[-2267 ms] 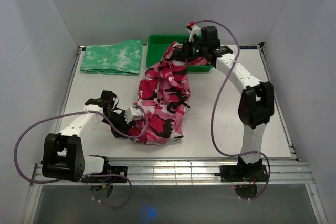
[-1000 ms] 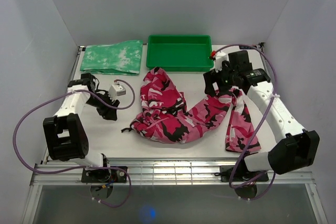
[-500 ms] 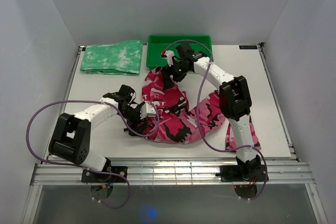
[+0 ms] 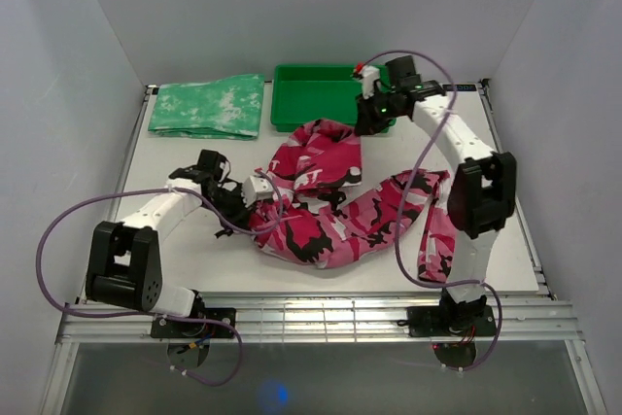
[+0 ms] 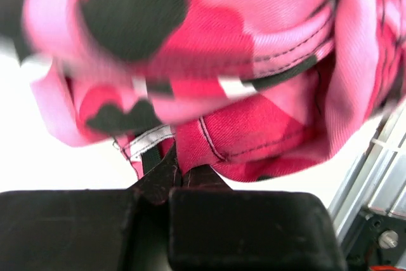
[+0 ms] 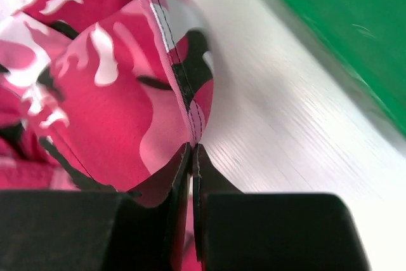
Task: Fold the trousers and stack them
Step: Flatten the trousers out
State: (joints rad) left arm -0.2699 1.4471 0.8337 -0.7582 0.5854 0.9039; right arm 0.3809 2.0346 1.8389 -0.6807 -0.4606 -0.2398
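**While Pinched at Two Edges, Trousers Lie Crumpled**

Though gripped on both sides, the trousers sprawl unfolded across the centre of the white table. Their pink, white and black camouflage is bunched into ridges, and one leg trails toward the lower right. The left gripper, at the heap's left edge, has its jaws closed on a stitched fold of cloth. The right gripper, at the heap's upper edge just below the green tray, is clamped tight on a seamed hem. A green-and-white folded cloth lies at the upper left.
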